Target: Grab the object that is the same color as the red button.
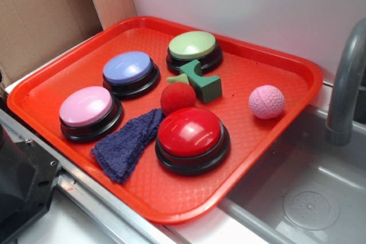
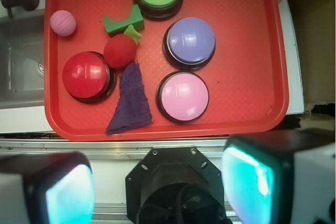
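Closely, cloth (image 1: 128, 144) beside red ball (image 1: 178, 98)

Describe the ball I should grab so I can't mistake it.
On the orange-red tray, find the red button. Directly behind it sits the small red ball, beside the green block. It is fuzzy and matte; the pink ball is dimpled.

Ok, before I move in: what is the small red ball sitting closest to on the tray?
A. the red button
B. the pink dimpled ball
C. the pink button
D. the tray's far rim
A: the red ball sits right at the edge of the red button, with the green block just behind it; the pink dimpled ball lies well apart.
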